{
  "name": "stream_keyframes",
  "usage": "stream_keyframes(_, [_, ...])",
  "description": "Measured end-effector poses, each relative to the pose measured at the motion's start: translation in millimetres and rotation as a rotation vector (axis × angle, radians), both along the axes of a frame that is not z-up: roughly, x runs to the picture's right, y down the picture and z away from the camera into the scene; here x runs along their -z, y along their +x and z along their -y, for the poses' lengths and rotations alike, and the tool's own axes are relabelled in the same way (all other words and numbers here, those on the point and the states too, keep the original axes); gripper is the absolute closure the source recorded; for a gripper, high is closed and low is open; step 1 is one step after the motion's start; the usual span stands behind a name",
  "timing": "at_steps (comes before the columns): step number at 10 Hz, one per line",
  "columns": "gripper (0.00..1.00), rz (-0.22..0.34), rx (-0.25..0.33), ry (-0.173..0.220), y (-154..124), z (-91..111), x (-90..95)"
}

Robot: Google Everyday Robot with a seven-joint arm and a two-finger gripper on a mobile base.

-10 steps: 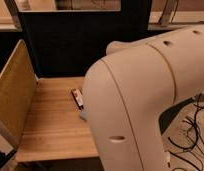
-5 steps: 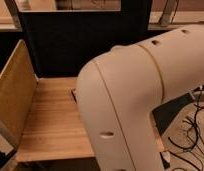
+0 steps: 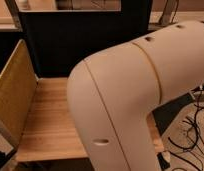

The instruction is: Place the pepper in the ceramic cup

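The white shell of my arm (image 3: 145, 100) fills the middle and right of the camera view. It blocks most of the wooden table (image 3: 50, 125). The pepper is hidden. The ceramic cup is hidden too. My gripper is out of view beyond the arm and it is shut; whether it holds anything cannot be seen.
A tan perforated board (image 3: 15, 90) stands upright along the table's left edge. A dark panel (image 3: 80, 45) closes off the back of the table. Black cables (image 3: 192, 135) lie on the floor at the right.
My arm has swung left and closer to the camera. It now covers the flat packet and the part of the table top that showed a second ago.
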State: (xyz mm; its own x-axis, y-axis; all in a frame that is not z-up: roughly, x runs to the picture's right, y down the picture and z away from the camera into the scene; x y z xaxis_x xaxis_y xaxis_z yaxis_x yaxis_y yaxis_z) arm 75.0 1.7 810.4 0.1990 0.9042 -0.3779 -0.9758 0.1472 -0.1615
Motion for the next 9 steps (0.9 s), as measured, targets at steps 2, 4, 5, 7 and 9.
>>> stream_keyframes(2, [1.00, 0.044, -0.049, -0.004, -14.4, -7.9, 1.9])
stream_keyframes(4, [1.00, 0.072, -0.073, -0.011, -20.1, -15.7, 0.4])
stream_keyframes(5, [1.00, 0.077, -0.079, -0.009, -18.7, -16.4, -0.3])
stream_keyframes(7, [1.00, 0.075, -0.087, 0.007, -11.3, -10.9, -1.0])
stream_keyframes(9, [1.00, 0.072, -0.093, 0.022, -5.7, -5.5, -2.9])
